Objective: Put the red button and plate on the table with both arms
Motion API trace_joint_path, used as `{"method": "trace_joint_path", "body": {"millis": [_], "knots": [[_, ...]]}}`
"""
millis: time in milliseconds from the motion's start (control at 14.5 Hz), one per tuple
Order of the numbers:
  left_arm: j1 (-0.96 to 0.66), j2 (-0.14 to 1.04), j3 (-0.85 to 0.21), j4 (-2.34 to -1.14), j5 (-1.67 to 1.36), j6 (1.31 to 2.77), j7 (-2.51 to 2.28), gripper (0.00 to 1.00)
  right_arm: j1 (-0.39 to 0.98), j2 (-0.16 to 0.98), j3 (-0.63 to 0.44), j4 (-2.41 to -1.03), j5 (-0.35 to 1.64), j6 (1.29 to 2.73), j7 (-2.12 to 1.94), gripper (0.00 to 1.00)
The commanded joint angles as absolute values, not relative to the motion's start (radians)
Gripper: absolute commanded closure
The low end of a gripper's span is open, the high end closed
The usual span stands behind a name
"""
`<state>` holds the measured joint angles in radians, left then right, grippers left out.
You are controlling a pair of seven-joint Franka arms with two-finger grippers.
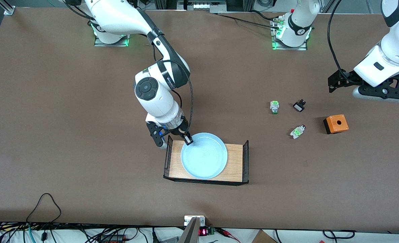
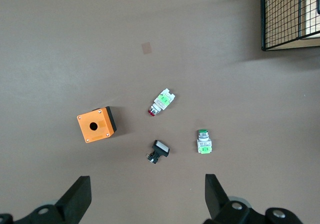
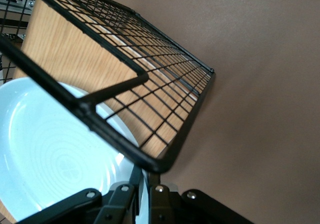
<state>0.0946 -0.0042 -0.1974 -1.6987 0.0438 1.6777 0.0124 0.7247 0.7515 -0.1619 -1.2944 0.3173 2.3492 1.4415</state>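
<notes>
The pale-blue plate (image 1: 204, 157) lies on the light-wood tray (image 1: 237, 162). My right gripper (image 1: 188, 140) is closing above the plate's rim at the tray's mesh end toward the right arm's end. The right wrist view shows its fingers (image 3: 126, 196) almost together above the plate (image 3: 45, 159) rim. The red button (image 1: 297, 131) lies on its side on the table (image 1: 67, 101), also seen in the left wrist view (image 2: 161, 101). My left gripper (image 1: 332, 84) hangs open and empty over the table beside the switches, with its fingers (image 2: 75, 199) spread wide.
A green-ringed switch (image 1: 274, 107) and a small black-and-white switch (image 1: 299, 105) lie farther from the front camera than the red button. An orange box (image 1: 336, 123) with a round hole stands beside them toward the left arm's end. The tray has black wire-mesh ends (image 3: 150, 83).
</notes>
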Motion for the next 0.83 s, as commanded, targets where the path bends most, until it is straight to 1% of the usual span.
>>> {"method": "trace_joint_path", "body": {"millis": [0, 208, 761], "knots": [[0.106, 0.011, -0.198, -1.667, 0.041, 1.661, 0.026, 0.0, 0.733, 0.749, -0.164, -1.293, 0.337, 2.355, 1.428, 0.95], [0.109, 0.012, -0.192, -1.667, 0.04, 1.661, 0.029, 0.0, 0.739, 0.75, -0.164, -1.293, 0.33, 2.355, 1.414, 1.0], [0.143, 0.028, -0.187, -1.667, 0.029, 1.667, 0.028, 0.0, 0.745, 0.729, -0.163, -1.295, 0.341, 2.347, 1.414, 1.0]]}}
